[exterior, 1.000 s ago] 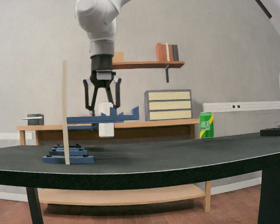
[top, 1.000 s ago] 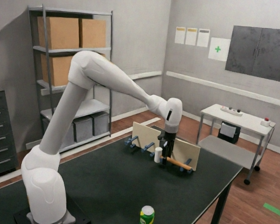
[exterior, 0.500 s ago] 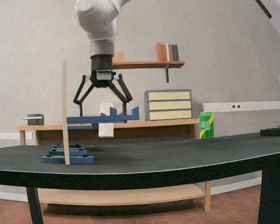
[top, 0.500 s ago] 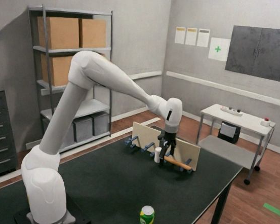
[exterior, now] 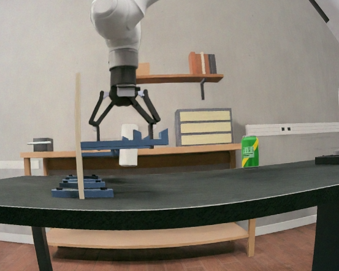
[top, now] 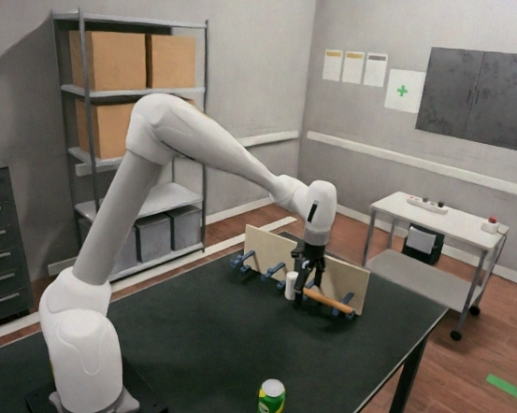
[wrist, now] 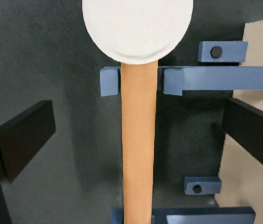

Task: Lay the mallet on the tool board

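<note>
The mallet has a white head (top: 290, 285) and an orange wooden handle (top: 326, 301). Its handle (wrist: 138, 145) lies across both blue arms of the near tool board, between the pegs on the arm (wrist: 177, 80) next to the head. The white head (wrist: 137, 25) hangs just past that arm; it also shows in the exterior view (exterior: 128, 148). My gripper (exterior: 124, 130) is wide open, its fingers straddling the handle without touching it. In the wrist view the black fingers stand far apart on either side of the handle.
The beige backboard stands upright behind the arms. A second pair of blue arms (top: 242, 262) sits further left on the board. A green can (top: 271, 396) stands near the table's front edge. The robot base (top: 83, 346) is at the left.
</note>
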You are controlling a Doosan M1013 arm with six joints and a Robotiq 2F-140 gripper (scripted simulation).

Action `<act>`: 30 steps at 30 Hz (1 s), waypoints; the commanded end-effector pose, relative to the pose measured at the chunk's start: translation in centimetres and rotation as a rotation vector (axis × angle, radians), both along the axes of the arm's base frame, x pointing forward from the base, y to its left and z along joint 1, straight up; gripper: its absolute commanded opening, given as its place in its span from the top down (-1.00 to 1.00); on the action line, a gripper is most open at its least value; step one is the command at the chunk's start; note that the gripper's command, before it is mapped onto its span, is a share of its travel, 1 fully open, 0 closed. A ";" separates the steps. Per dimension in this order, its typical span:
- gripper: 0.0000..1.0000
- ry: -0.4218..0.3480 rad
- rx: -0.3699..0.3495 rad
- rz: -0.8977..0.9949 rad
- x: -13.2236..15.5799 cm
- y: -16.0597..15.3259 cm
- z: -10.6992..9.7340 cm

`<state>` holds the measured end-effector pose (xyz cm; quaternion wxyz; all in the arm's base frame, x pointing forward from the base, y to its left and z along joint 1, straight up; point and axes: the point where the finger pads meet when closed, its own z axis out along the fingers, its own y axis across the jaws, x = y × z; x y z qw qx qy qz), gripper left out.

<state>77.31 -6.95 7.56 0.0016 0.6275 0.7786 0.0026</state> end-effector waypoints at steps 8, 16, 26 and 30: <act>-1.00 -0.002 0.000 0.000 -0.2 0.0 8.1; -1.00 -0.002 0.000 0.000 -0.2 0.0 10.1; -1.00 -0.002 0.000 0.000 -0.2 0.0 10.1; -1.00 -0.002 0.000 0.000 -0.2 0.0 10.1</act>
